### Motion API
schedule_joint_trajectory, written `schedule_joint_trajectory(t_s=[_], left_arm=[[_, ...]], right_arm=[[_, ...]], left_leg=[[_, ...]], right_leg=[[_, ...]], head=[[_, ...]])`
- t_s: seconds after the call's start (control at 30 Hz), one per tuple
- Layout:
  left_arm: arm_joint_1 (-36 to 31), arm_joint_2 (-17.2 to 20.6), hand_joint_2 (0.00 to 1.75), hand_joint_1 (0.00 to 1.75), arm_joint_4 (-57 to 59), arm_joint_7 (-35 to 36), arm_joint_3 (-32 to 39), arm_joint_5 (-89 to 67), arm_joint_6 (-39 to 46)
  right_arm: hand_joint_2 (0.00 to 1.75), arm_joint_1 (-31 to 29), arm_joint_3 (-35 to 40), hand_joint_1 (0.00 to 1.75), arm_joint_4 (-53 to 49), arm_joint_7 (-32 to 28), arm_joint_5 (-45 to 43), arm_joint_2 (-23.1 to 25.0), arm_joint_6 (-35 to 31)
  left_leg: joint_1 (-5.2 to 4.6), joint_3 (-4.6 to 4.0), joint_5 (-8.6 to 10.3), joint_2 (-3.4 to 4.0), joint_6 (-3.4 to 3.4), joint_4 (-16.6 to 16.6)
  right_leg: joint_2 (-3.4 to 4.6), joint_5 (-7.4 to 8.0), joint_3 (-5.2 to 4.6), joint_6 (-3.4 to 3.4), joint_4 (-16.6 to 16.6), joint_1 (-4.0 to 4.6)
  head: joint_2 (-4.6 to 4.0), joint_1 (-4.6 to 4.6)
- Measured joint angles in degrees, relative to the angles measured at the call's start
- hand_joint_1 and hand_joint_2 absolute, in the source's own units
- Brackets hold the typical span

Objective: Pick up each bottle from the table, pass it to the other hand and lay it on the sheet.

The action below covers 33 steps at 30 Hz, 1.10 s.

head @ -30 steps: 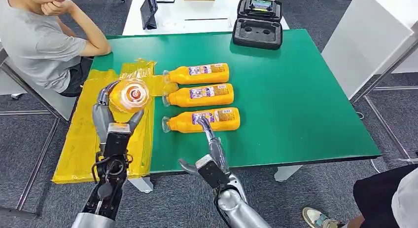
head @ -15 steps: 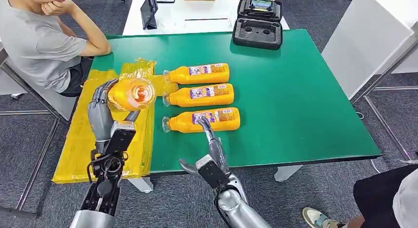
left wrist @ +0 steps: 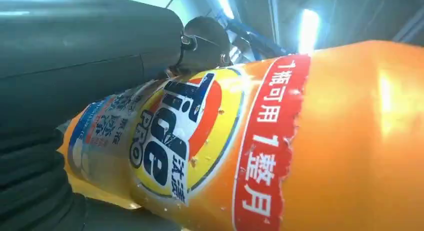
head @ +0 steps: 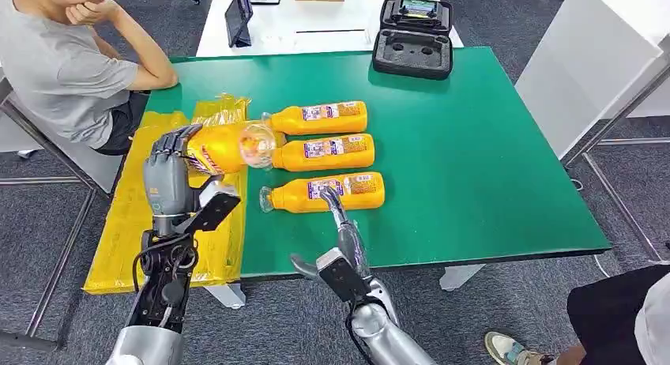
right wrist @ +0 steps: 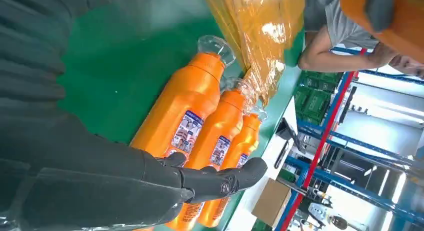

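My left hand (head: 168, 174) grips an orange bottle (head: 223, 148) in the air above the yellow sheet (head: 130, 223), its clear cap pointing right. The left wrist view shows that bottle's label (left wrist: 200, 141) close up against the hand (left wrist: 75, 56). Three more orange bottles lie side by side on the green table (head: 474, 159): far (head: 320, 117), middle (head: 322, 152) and near (head: 328, 192). My right hand (head: 341, 231) is open at the table's front edge, fingers stretched toward the near bottle (right wrist: 180, 111). The right wrist view has the hand (right wrist: 150, 183) just short of it.
A person sits at the table's far left, an elbow (head: 162, 74) resting on the corner. A black open case (head: 413, 35) stands at the back edge. White tables stand behind and to the right. Another person's shoe (head: 506, 349) is at the lower right.
My left hand has turned the held bottle from cap toward the camera to lying sideways with its cap pointing right. The right hand has hardly moved.
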Motion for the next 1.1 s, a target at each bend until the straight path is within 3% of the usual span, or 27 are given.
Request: schedule_joint_trajectory(t_s=[0.1,0.17,0.5,1.1], left_arm=[[-0.35,0.57,1.75,1.41,-0.22,7.6,-0.8,-5.78,0.0],[-0.78,1.36,1.75,1.29,-0.22,12.0,-2.08,-7.18,0.0],[-1.85,5.88,1.75,1.47,-0.39,27.39,-9.48,-12.25,0.0],[-4.78,9.88,1.75,1.45,4.96,32.3,-17.27,-13.76,0.0]], right_arm=[[1.75,0.0,0.0,0.0,0.11,0.02,-0.02,0.0,-0.02],[1.75,0.0,0.0,0.0,0.11,0.18,-0.02,0.0,-0.07],[1.75,0.21,-0.07,0.0,0.13,0.37,0.2,-0.26,-0.17],[1.75,0.23,-0.57,0.0,0.68,0.17,0.72,-0.35,0.15]], left_leg=[[0.0,0.0,0.0,0.0,0.0,0.0],[0.0,0.0,0.0,0.0,0.0,0.0],[0.01,0.0,0.01,0.01,-0.01,0.0],[0.0,0.0,0.03,-0.01,0.01,0.0]], right_leg=[[0.0,0.0,0.0,0.0,0.0,0.0],[0.0,0.0,0.0,0.0,0.0,0.0],[0.0,0.0,-0.01,0.0,0.01,0.0],[0.0,0.0,-0.01,0.0,0.01,0.0]], head=[[0.0,-0.02],[0.0,0.0],[0.0,-0.02],[0.0,-0.02]])
